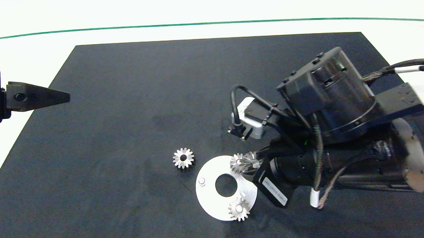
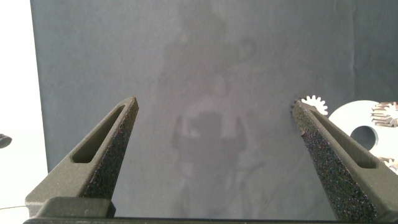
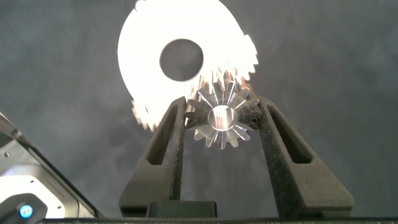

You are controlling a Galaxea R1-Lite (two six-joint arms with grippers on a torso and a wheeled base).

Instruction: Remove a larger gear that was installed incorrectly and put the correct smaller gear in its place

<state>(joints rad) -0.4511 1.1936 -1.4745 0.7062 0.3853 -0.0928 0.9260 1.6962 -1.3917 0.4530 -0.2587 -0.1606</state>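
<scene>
My right gripper [image 3: 219,118] is clamped on a gear [image 3: 221,119] over the white disc's [image 1: 209,198] rim, beside a mounted gear [image 1: 237,163]. Whether this is the smaller gear, I can't tell. My left gripper [image 2: 214,115] waits spread apart at the mat's [image 1: 126,101] left edge.

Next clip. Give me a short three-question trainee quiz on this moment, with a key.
1. True or false: the left pincer is shut on a gear.
2. What does the right pincer grip at the edge of the white disc? A: a gear. B: the disc itself. C: a cable.
3. How many gears lie on the black mat, clear of the disc?

Key:
1. False. It is open and holds nothing, off at the mat's left side.
2. A, the gear between its fingers.
3. One, the loose gear.
</scene>
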